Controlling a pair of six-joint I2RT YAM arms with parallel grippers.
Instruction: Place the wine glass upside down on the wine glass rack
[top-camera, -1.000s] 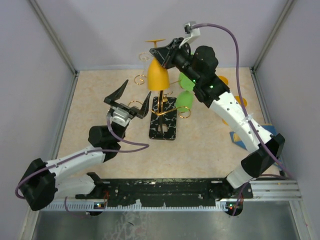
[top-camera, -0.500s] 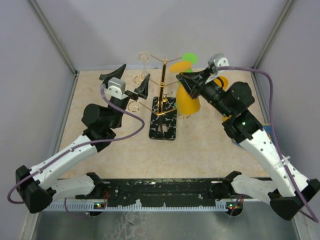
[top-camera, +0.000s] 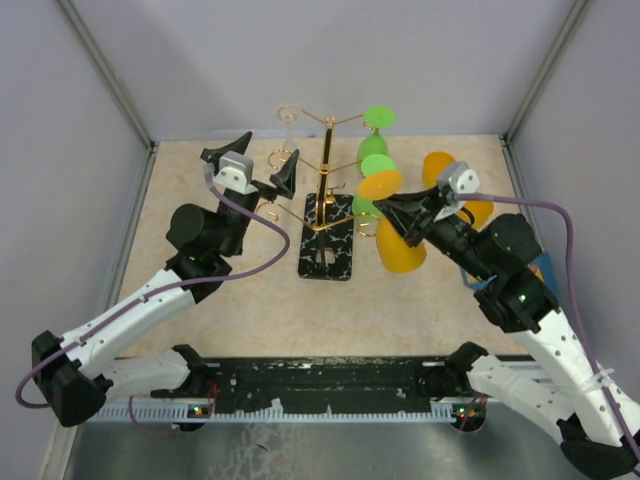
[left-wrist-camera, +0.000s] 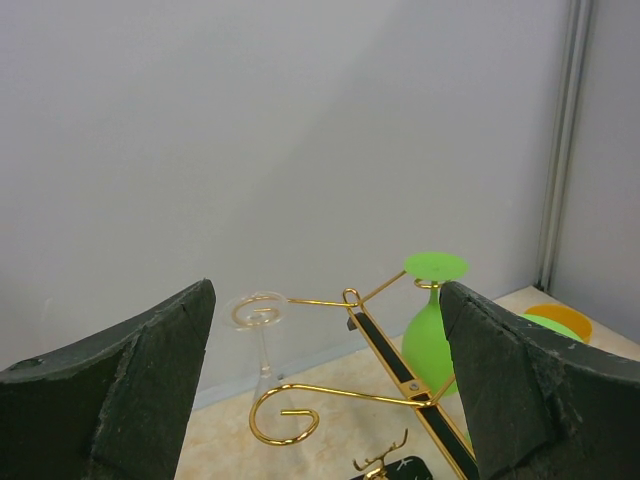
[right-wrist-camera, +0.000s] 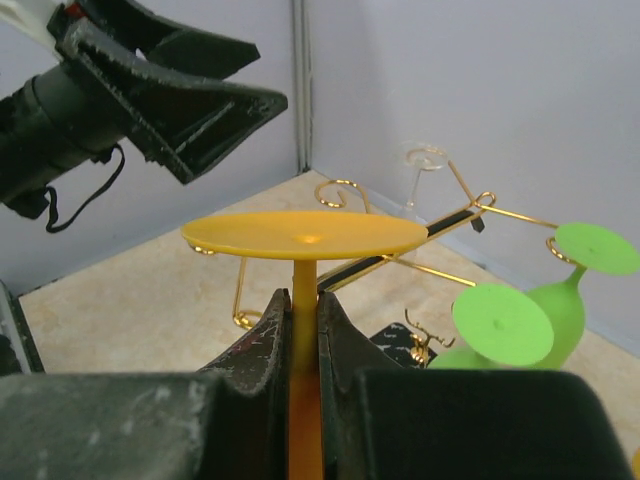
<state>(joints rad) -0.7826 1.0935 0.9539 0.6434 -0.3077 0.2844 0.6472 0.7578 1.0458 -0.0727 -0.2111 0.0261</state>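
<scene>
The right gripper's (top-camera: 392, 212) fingers (right-wrist-camera: 262, 352) are clenched on the thin stem of the orange wine glass (top-camera: 401, 248), just under its foot. In the right wrist view the flat round foot sits on top and the stem runs straight down between the two pads, with the bowl hidden below. From overhead, the glass's long axis runs from the foot, which is close beside the rack's right-hand arms, down to the bowl. The bowl's wide end faces down toward the table. The glass is off the table and not hooked on any arm.

The wine glass rack (top-camera: 325, 178) stands mid-table on its black white-veined base (top-camera: 328, 262). Two green glasses (top-camera: 372, 170) hang foot-up on its right side, touching the gold wire. A clear glass (left-wrist-camera: 262, 335) hangs from a far left arm.

The left gripper (top-camera: 266, 152) is up beside the rack's left arms, its jaws spread wide and gripping nothing. The curled wire ends show between its fingers (left-wrist-camera: 118, 385).
</scene>
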